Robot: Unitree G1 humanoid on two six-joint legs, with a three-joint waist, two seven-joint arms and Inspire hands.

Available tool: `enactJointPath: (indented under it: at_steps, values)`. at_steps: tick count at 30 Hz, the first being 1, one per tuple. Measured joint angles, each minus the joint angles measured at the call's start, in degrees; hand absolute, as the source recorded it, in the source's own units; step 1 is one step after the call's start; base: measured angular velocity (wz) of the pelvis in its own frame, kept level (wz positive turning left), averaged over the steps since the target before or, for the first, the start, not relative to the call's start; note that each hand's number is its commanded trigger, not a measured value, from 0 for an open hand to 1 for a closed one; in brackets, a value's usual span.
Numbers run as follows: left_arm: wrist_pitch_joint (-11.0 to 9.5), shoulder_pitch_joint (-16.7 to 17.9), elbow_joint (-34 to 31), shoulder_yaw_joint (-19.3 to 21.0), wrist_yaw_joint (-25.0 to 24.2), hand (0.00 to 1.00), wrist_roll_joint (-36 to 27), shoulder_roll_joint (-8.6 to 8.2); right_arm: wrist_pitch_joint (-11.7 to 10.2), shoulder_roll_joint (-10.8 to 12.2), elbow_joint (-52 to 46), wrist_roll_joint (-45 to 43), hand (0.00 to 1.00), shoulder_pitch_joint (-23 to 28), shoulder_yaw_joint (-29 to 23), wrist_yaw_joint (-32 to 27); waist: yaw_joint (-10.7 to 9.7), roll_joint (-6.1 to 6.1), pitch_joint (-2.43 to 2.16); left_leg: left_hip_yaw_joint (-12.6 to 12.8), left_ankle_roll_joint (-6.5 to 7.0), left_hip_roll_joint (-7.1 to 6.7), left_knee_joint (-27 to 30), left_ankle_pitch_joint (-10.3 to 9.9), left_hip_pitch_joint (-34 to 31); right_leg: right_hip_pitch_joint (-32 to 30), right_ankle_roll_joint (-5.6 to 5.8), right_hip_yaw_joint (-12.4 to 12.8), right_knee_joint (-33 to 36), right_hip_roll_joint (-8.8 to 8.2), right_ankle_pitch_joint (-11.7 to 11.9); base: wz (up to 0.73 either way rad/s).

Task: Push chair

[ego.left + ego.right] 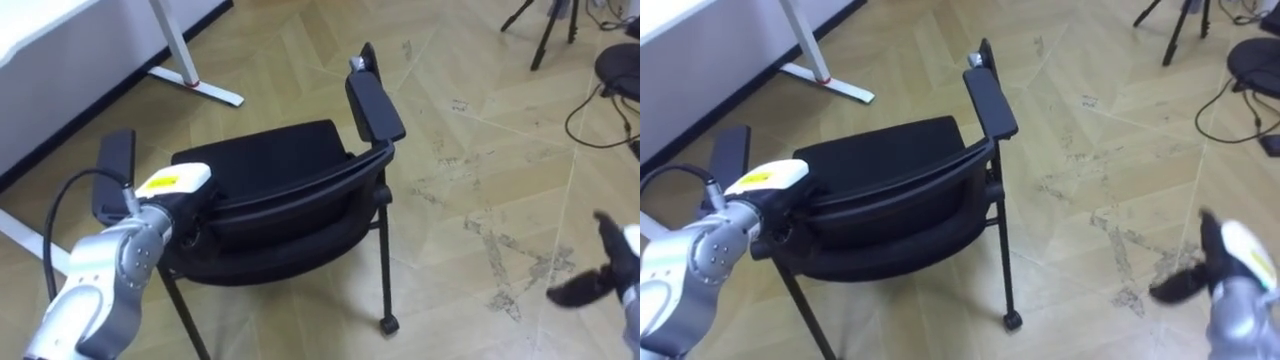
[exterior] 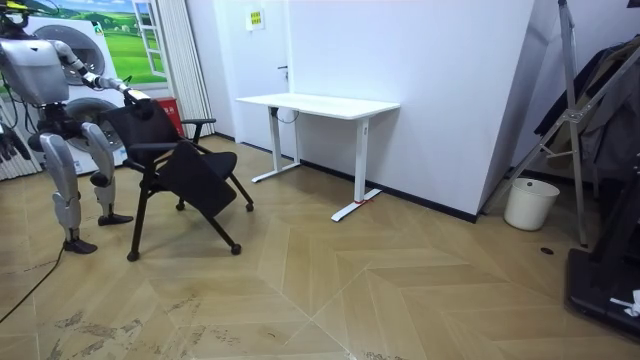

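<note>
Left eye view, lower left corner: left hand [image 1: 172, 184] laid on the near top edge of the black chair [image 1: 270, 160], at the left end of its backrest [image 1: 300, 195]. Fingers dark against dark padding; cannot tell whether curled round the edge or lying flat. Lower right corner: right hand [image 1: 598, 280] over bare wooden floor [image 1: 450, 320], well apart from the chair, thumb raised and fingers loosely spread, holding nothing.

Centre of the frame: chair seen from behind and above, seat facing away. One armrest [image 1: 375, 105] at upper centre, the other [image 1: 115, 165] at the left, just beside the left wrist. Small wheel [image 1: 388, 325] under the near right leg, at lower centre. Scuff marks [image 1: 500, 250] on the floor to the right of the chair.

Upper left: white desk [image 1: 60, 40] with a flat foot [image 1: 200, 88]. Upper right: tripod legs [image 1: 545, 35].

Room view, left edge: robot standing behind the chair, one arm stretched to its back. Chair between robot and desk. Far right, by the wall: white bucket [image 2: 530, 203].
</note>
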Motion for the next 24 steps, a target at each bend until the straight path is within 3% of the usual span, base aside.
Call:
enactJointPath:
  at_steps: [2,6,13,17,24]
  values:
    - [-0.7,-0.3,-0.1,0.0,0.1,1.0,-0.3,0.85,0.3,-0.1,-3.1,-1.2,0.0,-1.7,0.3,0.2,0.4,-0.48,-0.3,-0.1,0.02,-0.03,0.0,0.0,-0.1,-0.3,0.01,0.2,0.2,0.01,0.0,-0.03]
    - [-1.6,-1.1,0.0,0.1,0.1,1.0,-0.3,0.87,0.2,-0.1,-9.7,-5.6,0.0,-3.1,1.8,1.5,1.3,-1.07,-0.41,-0.2,0.19,-0.08,-0.1,0.1,-0.1,-0.7,0.01,0.4,0.6,0.03,0.0,-0.02]
    - [-4.4,-1.2,0.6,0.0,1.3,1.0,-0.4,0.44,-0.4,-0.1,-14.8,-7.5,0.0,-4.3,2.7,2.3,3.0,-1.41,-0.39,-1.0,0.18,-0.07,-0.1,0.1,0.3,0.1,-0.02,0.3,-0.1,0.22,0.0,0.01]
    - [-6.2,-1.0,1.1,-0.2,2.9,1.0,-1.1,0.5,-0.5,-2.4,-15.0,-7.5,0.0,-4.4,6.2,3.6,4.2,-1.23,-0.4,-1.0,0.14,-0.04,-1.3,0.1,1.1,0.2,-0.02,0.3,-0.1,0.31,0.0,-0.03]
    - [-7.6,-1.3,1.1,-0.2,4.1,1.0,-1.5,0.75,-0.4,-3.7,-18.6,-10.2,0.0,-7.0,10.5,4.8,4.9,-1.87,-0.02,-1.1,0.14,-0.05,-1.4,0.1,1.0,0.0,-0.02,0.1,0.0,0.32,0.0,0.0]
